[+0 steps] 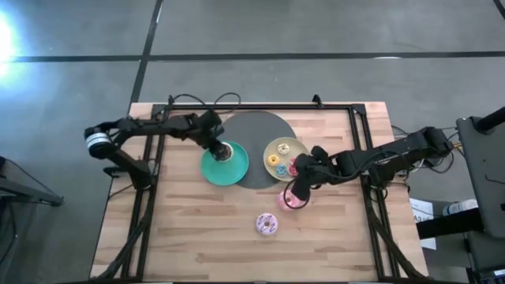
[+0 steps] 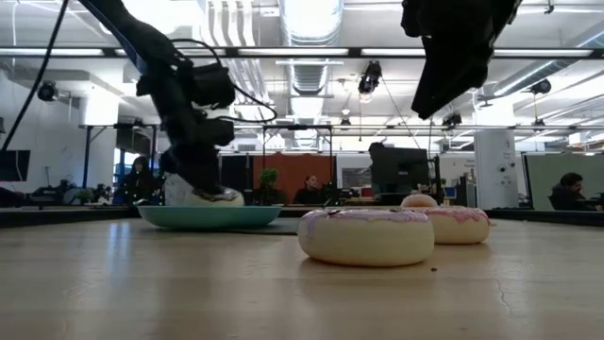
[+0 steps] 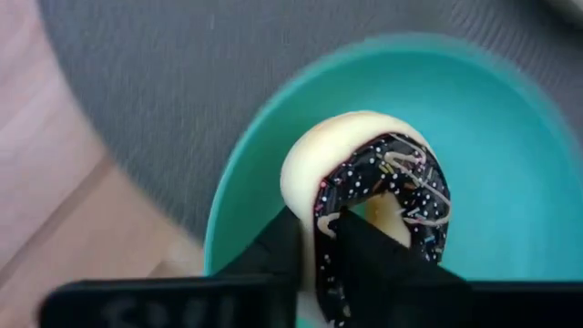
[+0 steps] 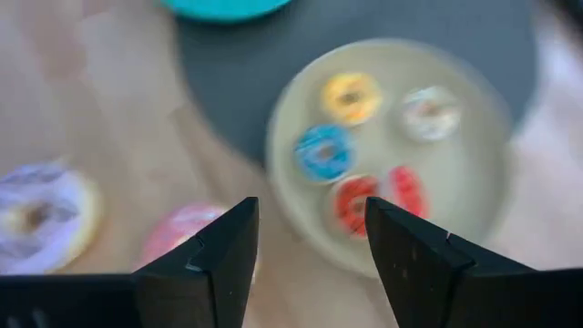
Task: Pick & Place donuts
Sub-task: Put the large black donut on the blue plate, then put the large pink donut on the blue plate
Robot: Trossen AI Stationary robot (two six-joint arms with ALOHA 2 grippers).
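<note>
My left gripper (image 1: 220, 150) (image 3: 321, 228) is over the teal plate (image 1: 237, 167) (image 3: 510, 137), shut on the dark chocolate donut (image 3: 383, 182) (image 2: 202, 195). My right gripper (image 1: 303, 180) (image 4: 310, 219) is open and hangs high above the table (image 2: 453, 57), between the beige plate (image 1: 297, 147) (image 4: 483, 173) and the pink donut (image 1: 288, 199) (image 4: 182, 232). The pink donut lies flat on the wood. The lilac sprinkled donut (image 1: 267, 225) (image 2: 366, 234) lies flat nearer the near edge. Several tiny donuts lie on the beige plate, among them the yellow (image 4: 351, 96), blue (image 4: 323, 153) and red (image 4: 352, 205). My left gripper pinches the chocolate donut's ring wall (image 3: 326, 214). One finger (image 3: 278, 248) is on the pale outer side and the other finger (image 3: 373, 251) is in the hole. It comes from above. The donut is tilted, low in the teal plate; whether it touches the plate I cannot tell.
A dark round mat (image 1: 264, 130) lies under both plates toward the far edge. A black frame (image 1: 260, 106) runs around the tabletop. Bare wood (image 1: 181, 229) spreads across the near half. People sit in the room beyond the table.
</note>
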